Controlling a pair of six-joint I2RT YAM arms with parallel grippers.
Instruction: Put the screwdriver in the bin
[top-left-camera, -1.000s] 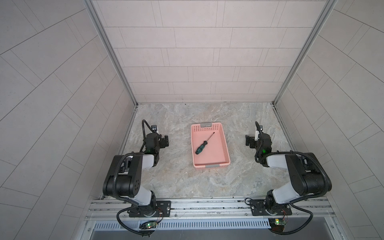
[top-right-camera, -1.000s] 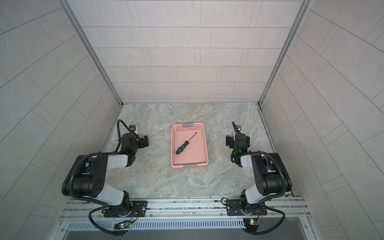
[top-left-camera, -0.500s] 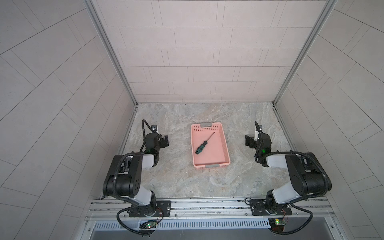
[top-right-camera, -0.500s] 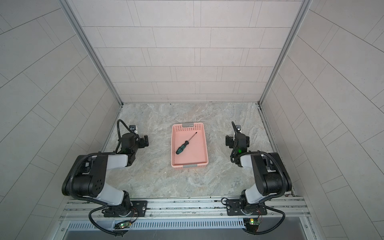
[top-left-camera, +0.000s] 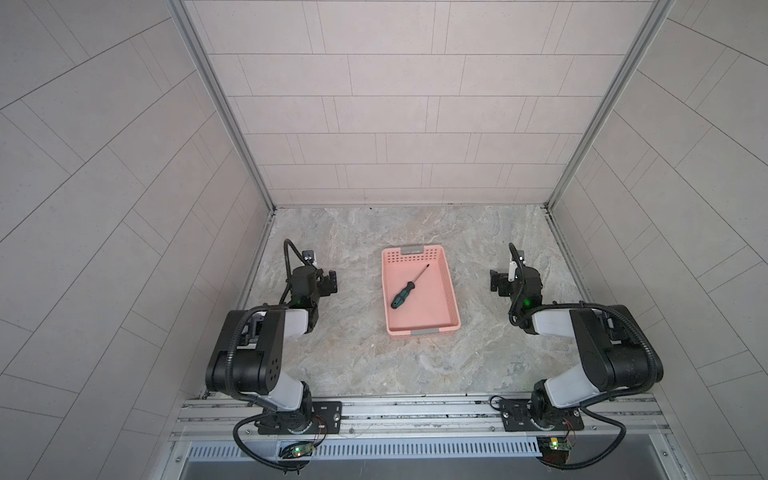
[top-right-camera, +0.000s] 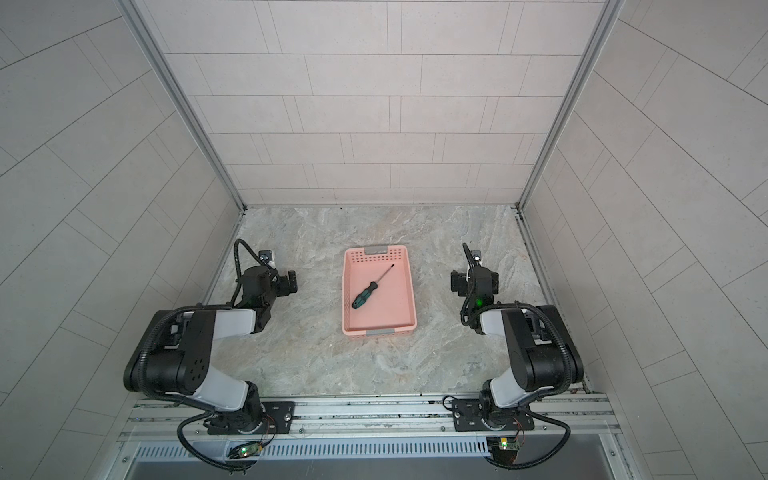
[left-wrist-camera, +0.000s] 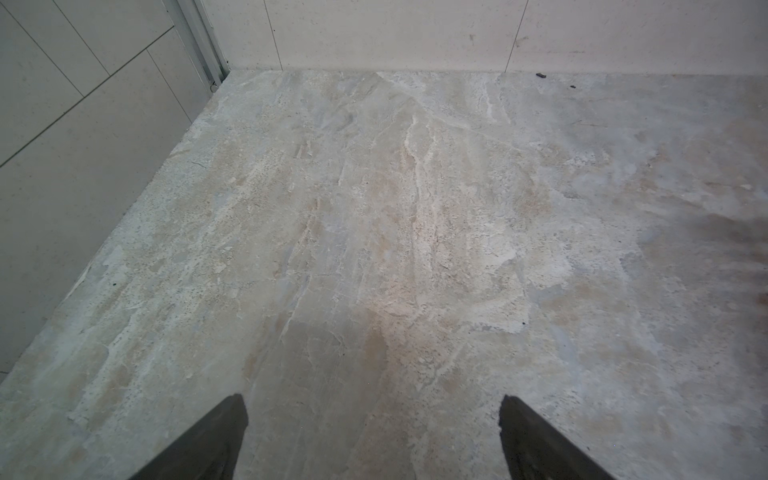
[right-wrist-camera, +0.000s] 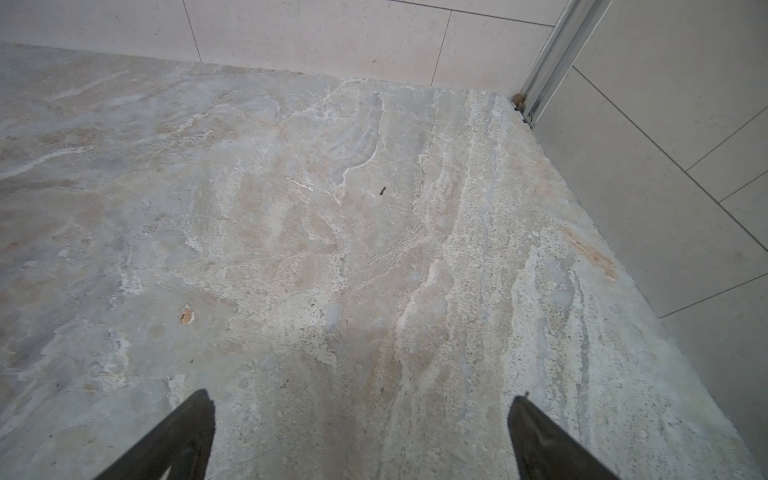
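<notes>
The screwdriver (top-left-camera: 409, 287) lies slantwise inside the bin (top-left-camera: 446, 328), so I judge the job done. My left gripper (left-wrist-camera: 370, 405) and right gripper (right-wrist-camera: 361, 399) gape wide, empty, well apart from it.

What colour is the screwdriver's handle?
The screwdriver handle is dark green and black, best seen in a top view.

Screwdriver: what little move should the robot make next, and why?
Probably none; I'd stop here. The screwdriver already lies inside the bin, and the left tool and right tool are open, empty and well off to either side of it.
</notes>
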